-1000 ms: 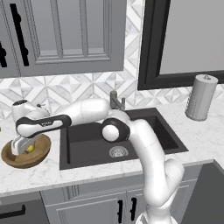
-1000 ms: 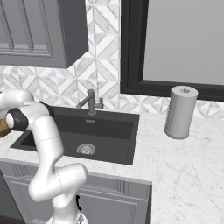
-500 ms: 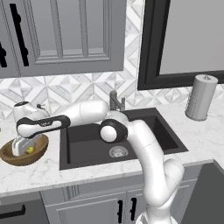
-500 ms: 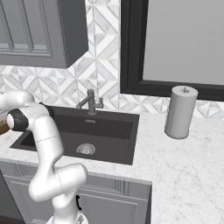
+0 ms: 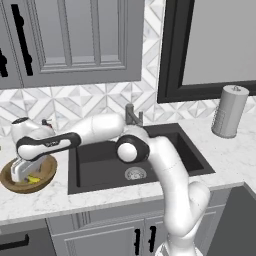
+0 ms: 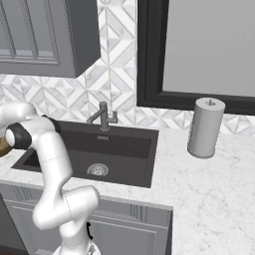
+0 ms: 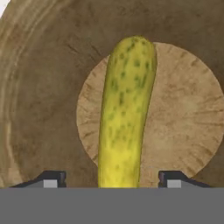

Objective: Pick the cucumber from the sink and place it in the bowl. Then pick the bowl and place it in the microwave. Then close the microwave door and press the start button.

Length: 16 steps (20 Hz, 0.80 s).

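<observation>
The brown wooden bowl (image 5: 48, 173) stands on the counter left of the sink (image 5: 100, 165). My gripper (image 5: 22, 172) hangs low over it, pointing down into it. In the hand view the yellow-green cucumber (image 7: 127, 109) lies on the floor of the bowl (image 7: 48, 109). It sits between my gripper (image 7: 111, 180) fingertips (image 7: 50, 179), which stand open with a gap on each side of it. A sliver of the bowl (image 6: 2, 145) shows at the left edge of the right base view. The microwave and its door are out of view.
The dark sink (image 6: 94, 149) has a silver drain (image 5: 134, 173) and a grey faucet (image 5: 133, 116). A grey paper towel roll (image 5: 229, 111) stands on the counter at the right. Grey wall cabinets (image 5: 60, 40) hang above the bowl.
My jaws have opened and let go of the cucumber, which now lies in the bowl. The hand has sunk a little lower over the bowl.
</observation>
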Motion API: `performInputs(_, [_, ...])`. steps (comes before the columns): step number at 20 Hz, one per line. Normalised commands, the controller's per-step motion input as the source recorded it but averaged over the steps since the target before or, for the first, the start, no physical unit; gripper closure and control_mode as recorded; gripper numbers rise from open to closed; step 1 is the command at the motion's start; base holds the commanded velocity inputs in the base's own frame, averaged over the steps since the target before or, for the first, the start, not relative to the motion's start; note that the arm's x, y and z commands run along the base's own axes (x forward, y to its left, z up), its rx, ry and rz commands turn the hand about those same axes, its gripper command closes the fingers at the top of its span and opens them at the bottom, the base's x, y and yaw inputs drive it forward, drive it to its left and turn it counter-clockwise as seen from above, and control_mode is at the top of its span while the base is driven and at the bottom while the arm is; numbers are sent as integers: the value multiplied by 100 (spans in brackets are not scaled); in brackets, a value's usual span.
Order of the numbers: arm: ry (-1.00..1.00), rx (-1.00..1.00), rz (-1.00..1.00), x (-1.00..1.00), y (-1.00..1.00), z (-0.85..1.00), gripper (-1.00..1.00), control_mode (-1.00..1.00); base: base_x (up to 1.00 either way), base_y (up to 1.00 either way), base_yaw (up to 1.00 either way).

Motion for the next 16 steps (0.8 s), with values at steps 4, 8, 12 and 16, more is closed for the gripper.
performInputs(4, [-13, 1, -5, -23, -29, 30, -100, -100, 0, 0, 0])
performInputs(8, [-11, 6, -10, -20, -47, 51, -100, -100, 0, 0, 0])
performInputs(12, [-3, 10, -21, -17, -41, 45, -100, -100, 0, 0, 0])
performInputs(16, [-1, 1, -37, 0, -29, 40, -100, -100, 0, 0, 0])
